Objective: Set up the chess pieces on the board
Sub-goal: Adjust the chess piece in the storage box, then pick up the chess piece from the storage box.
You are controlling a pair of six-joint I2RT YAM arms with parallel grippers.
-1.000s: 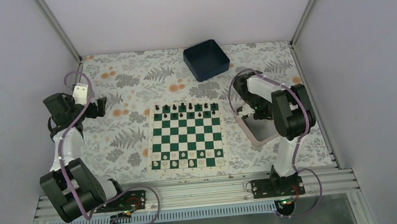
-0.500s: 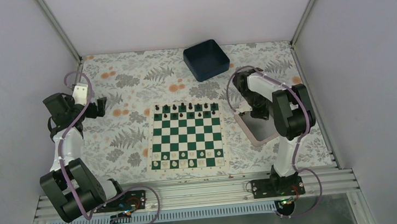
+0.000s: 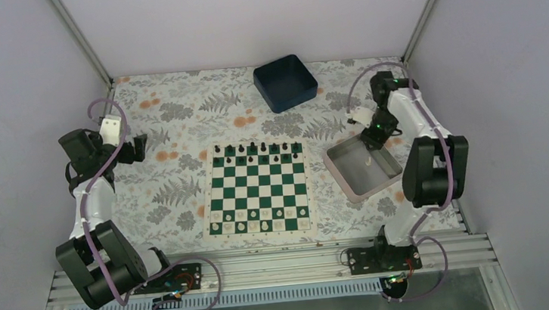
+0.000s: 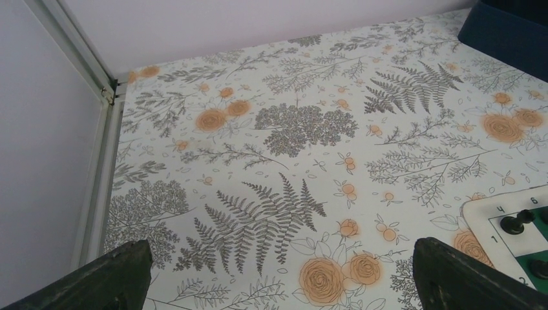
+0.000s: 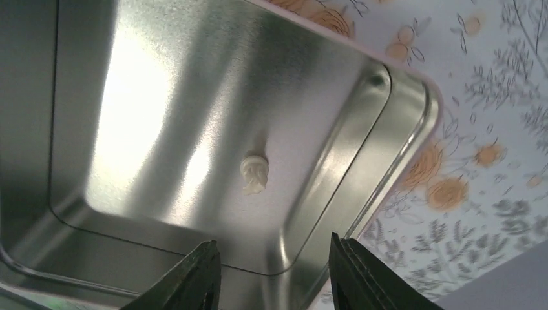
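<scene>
**Top view.** The green-and-white chessboard (image 3: 260, 190) lies at the centre of the floral surface (image 3: 176, 191). Black chess pieces (image 3: 260, 152) stand in its two far rows, and white chess pieces (image 3: 262, 218) stand in its two near rows. A silver tray (image 3: 338, 178) sits just right of the board. A dark blue bin (image 3: 285, 82) lies beyond the board's far right corner. The left end effector (image 3: 138, 147) hangs above bare surface, well left of the board. The right end effector (image 3: 371, 138) hangs over the far part of the tray, which holds a single cream chess piece (image 3: 368, 160).

**Left wrist view.** The left end effector (image 4: 281, 248) is open, its fingers (image 4: 97, 278) wide apart with nothing between them. A corner of the board with a black pawn (image 4: 516, 223) shows at the right edge.

**Right wrist view.** The right end effector (image 5: 271, 245) is open and empty above the tray (image 5: 426, 97). The cream chess piece (image 5: 253, 173) rests on the tray floor, apart from both fingers.
</scene>
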